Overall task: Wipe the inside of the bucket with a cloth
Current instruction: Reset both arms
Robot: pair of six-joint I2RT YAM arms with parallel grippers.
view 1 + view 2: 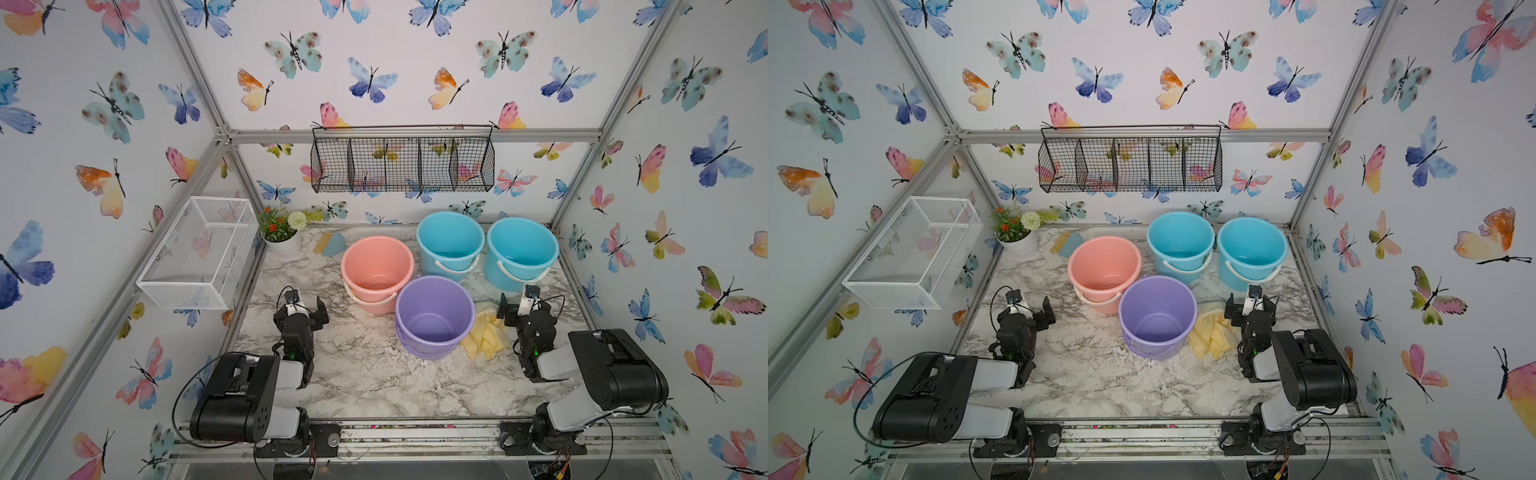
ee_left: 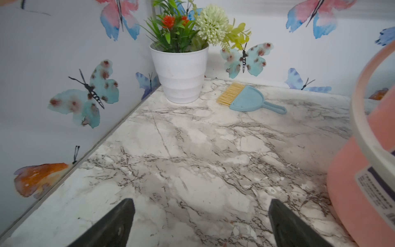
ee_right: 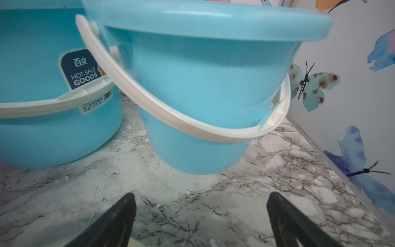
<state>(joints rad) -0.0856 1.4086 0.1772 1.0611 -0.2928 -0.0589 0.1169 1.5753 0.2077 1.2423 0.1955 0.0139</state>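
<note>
Setting: staged lab booth dressed as a home corner. You have: aluminium framing [image 1: 540, 136], butterfly-print wall panels [image 1: 415, 62], marble-look table [image 1: 374, 382], black wire basket [image 1: 402, 164], white mesh basket [image 1: 195, 253], potted plant [image 1: 279, 232], robot mounting rail [image 1: 415, 432] along the front edge.

Marble-look table [image 1: 365, 382], kinda scuffed, with little white flecks all over. The far left corner has a flower pot [image 1: 284, 246] with a dustpan [image 1: 333, 244] just beside it. Blue bucket [image 1: 450, 237] and second blue bucket [image 1: 521, 249] sit side by side at the back. Pink bucket [image 1: 376, 262] is mid-table, purple bucket [image 1: 434, 309] sits nearer the front, and a crumpled yellow cloth [image 1: 486, 337] lies just to its right.
</note>
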